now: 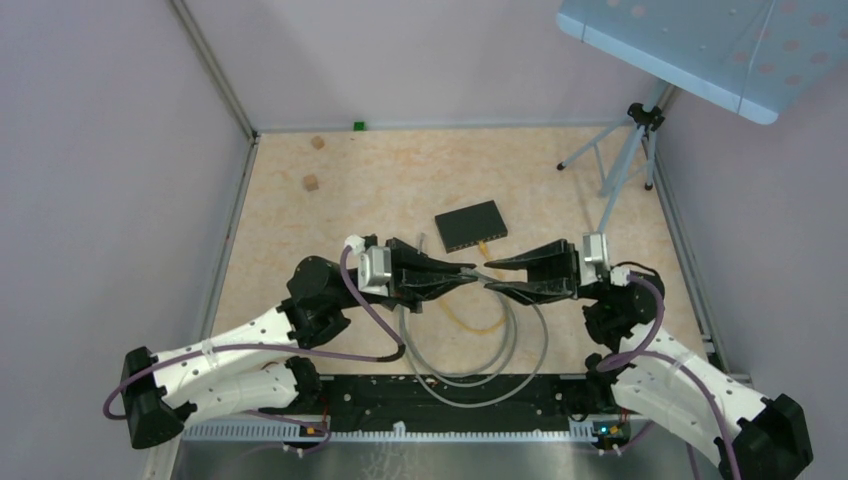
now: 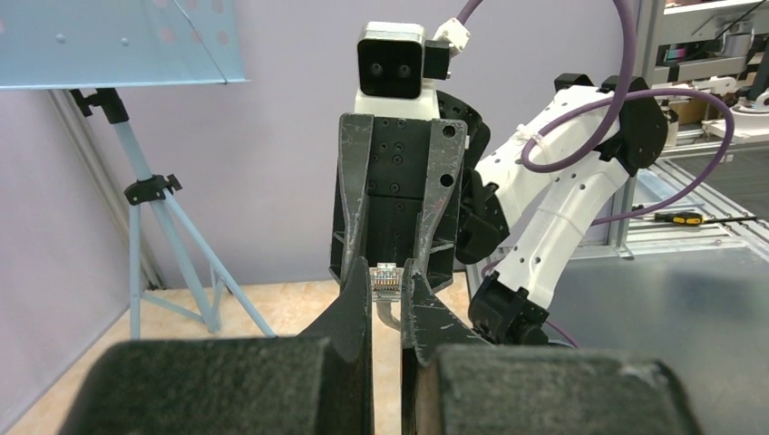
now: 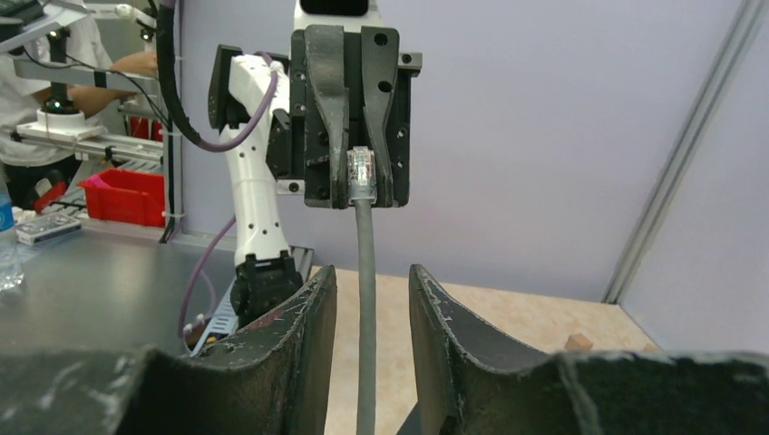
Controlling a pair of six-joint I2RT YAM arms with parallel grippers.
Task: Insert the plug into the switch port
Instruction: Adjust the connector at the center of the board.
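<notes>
My left pincer (image 2: 387, 288) is clamped on the light, probably brittle plug (image 3: 361, 170), my right pincer (image 3: 371, 272) gaping round its floppy cable (image 3: 365, 344) behind the plug, so I'd grip the hard body.

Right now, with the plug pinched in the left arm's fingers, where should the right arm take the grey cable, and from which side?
Take the straight stretch of grey cable just behind the plug, coming head-on toward the left gripper. That stretch runs squarely between the open right fingers, so closing there likely needs no realignment.
</notes>
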